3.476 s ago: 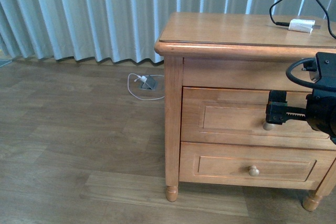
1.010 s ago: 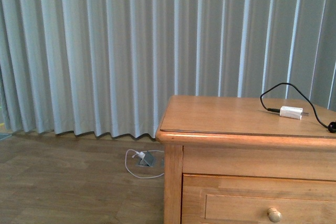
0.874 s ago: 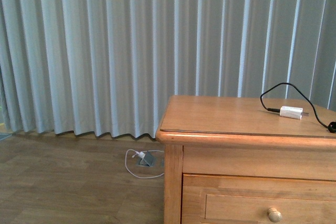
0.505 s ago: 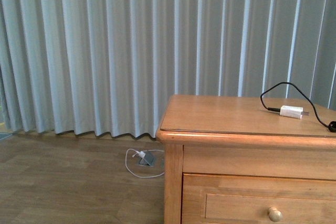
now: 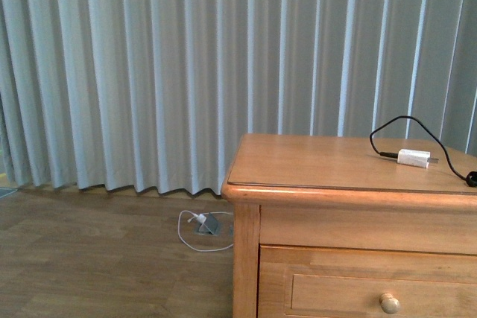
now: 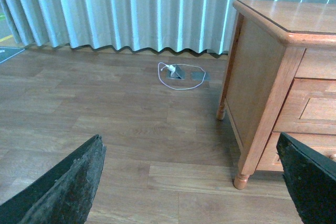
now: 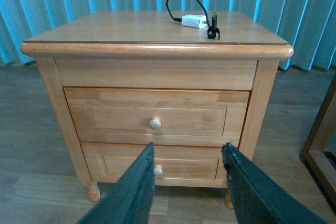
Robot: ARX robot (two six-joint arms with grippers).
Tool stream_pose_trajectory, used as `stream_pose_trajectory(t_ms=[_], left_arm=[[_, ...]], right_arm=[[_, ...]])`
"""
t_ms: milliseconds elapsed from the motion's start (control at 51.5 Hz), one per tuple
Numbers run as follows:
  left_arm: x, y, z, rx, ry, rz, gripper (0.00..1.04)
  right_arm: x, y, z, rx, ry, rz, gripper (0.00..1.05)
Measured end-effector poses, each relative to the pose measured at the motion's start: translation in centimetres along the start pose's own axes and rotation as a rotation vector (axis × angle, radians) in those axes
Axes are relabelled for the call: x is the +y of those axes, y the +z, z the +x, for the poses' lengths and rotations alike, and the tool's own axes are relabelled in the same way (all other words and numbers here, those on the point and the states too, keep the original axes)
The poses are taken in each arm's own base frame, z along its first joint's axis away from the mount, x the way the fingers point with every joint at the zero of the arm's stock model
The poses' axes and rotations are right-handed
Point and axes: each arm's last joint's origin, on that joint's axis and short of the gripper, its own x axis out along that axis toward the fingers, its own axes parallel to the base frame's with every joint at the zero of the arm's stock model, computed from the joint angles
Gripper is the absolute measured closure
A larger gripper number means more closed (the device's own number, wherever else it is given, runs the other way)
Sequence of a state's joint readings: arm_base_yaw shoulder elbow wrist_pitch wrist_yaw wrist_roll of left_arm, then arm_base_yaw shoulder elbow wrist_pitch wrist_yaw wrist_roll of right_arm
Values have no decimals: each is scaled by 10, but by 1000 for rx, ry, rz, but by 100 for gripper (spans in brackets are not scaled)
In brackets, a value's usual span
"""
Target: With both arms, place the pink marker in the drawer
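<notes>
Seemingly nothing is begun: the drawer sits closed below the nightstand top, and no pink marker shows in any view. Both the left gripper and right gripper gape empty. Next, find the marker.

I see the taller honey-coloured wooden drawer fully shut, its recessed panel and round pale knob facing my right wrist camera, directly above the shallower one. I can't spot any pink marker.
</notes>
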State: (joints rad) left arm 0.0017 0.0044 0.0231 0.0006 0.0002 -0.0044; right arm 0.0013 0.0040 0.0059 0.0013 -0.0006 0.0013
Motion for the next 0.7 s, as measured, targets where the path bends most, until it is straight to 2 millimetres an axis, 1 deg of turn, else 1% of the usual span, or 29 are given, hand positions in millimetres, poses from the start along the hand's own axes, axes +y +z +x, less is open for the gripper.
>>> stream_pose_trajectory(t_ms=[233,272,291,369,699], left_arm=[[0,0,0,0,0,0,6],[0,0,0,0,0,0,6],[0,0,0,0,0,0,6],[0,0,0,0,0,0,6],[0,0,0,0,0,0,6]], right_arm=[[0,0,0,0,0,0,20],[0,0,0,0,0,0,9],[0,0,0,0,0,2,6],[0,0,0,0,0,1,9],[0,0,0,0,0,1,8]])
